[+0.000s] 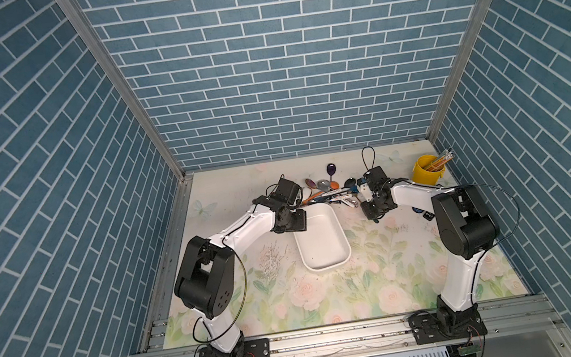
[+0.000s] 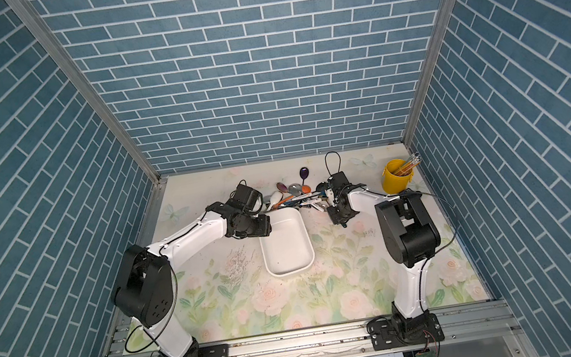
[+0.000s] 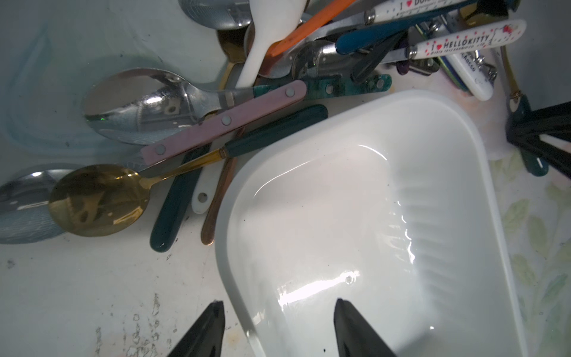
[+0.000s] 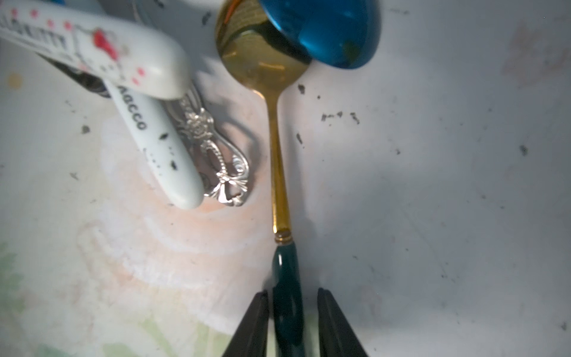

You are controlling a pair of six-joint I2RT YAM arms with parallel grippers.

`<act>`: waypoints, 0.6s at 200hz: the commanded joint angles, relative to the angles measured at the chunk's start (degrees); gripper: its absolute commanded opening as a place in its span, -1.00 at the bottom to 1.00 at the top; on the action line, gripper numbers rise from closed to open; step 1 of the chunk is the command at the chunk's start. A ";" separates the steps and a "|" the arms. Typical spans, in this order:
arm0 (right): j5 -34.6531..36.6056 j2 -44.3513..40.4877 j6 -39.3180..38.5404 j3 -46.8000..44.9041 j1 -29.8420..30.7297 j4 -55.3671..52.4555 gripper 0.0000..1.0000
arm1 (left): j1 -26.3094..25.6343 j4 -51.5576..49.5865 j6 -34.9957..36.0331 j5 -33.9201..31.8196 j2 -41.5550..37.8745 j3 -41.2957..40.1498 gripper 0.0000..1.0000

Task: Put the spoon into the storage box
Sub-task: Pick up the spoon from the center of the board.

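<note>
— Spoon, gold with a green handle, where's it at?
— flat on the worktop, outside the storage box. Right jaws straddle its handle, not quite pinched. Left jaws gape empty over the box rim.

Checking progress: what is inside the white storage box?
Only bare white floor shows in the storage box. In both top views the left hand covers one far corner; the left wrist view shows it bare too.
</note>
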 commanded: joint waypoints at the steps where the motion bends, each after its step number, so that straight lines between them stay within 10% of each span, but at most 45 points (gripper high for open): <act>1: 1.57 0.80 -1.07 -0.03 1.84 -2.95 -0.44 | 1.74 1.40 0.84 -0.33 -3.10 -2.46 0.33; 120: -0.22 -10.48 6.77 -4.77 3.11 -14.17 -0.66 | 4.97 3.36 2.88 2.23 -5.00 -6.99 0.31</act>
